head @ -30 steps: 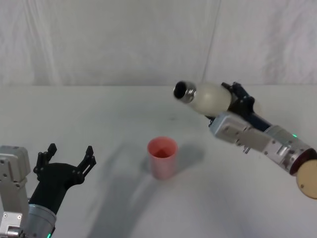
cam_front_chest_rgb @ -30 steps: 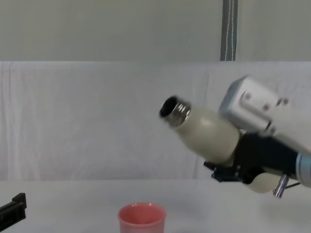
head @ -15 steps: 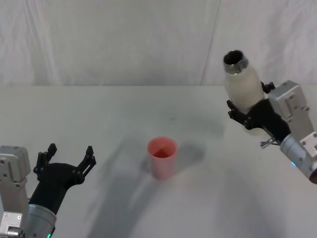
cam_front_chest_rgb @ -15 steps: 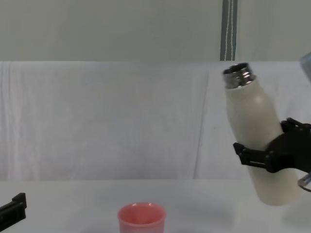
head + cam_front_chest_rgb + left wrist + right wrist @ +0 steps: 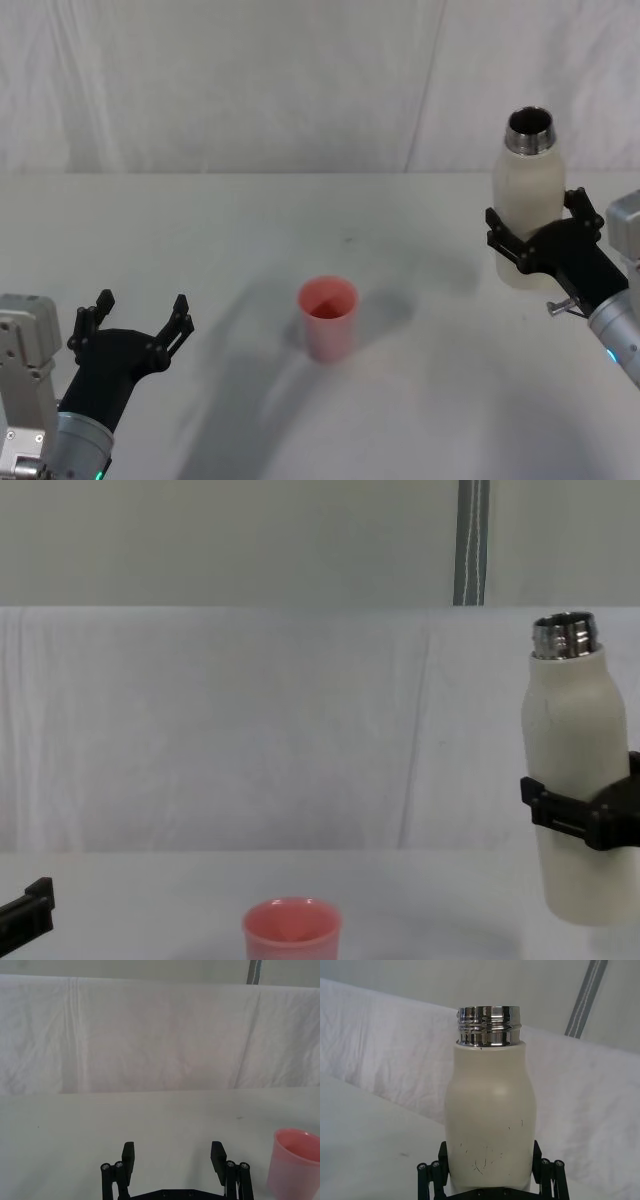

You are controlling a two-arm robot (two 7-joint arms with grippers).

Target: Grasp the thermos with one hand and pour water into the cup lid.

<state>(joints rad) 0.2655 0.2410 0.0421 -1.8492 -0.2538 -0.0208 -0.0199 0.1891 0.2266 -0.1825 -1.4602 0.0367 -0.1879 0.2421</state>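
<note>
The cream-white thermos (image 5: 527, 205) stands upright at the table's right side, its steel neck open at the top. My right gripper (image 5: 535, 243) holds its body about halfway up; the chest view shows the black jaws (image 5: 585, 815) wrapped round the thermos (image 5: 575, 720), and in the right wrist view the thermos (image 5: 490, 1110) rises between the fingers (image 5: 427, 1170). The pink cup lid (image 5: 328, 317) stands upright at mid-table, well to the left of the thermos, also in the chest view (image 5: 292, 932). My left gripper (image 5: 138, 312) rests open at the near left, apart from the cup lid (image 5: 295, 1165).
A white cloth covers the table (image 5: 250, 230) and hangs as a backdrop behind it. A grey pole (image 5: 470, 540) stands behind the backdrop at the right. Bare table lies between the cup lid and each gripper.
The thermos has swung from tilted, mouth toward the cup lid, to upright, and my right gripper has carried it rightward away from the cup lid. The left arm has not moved.
</note>
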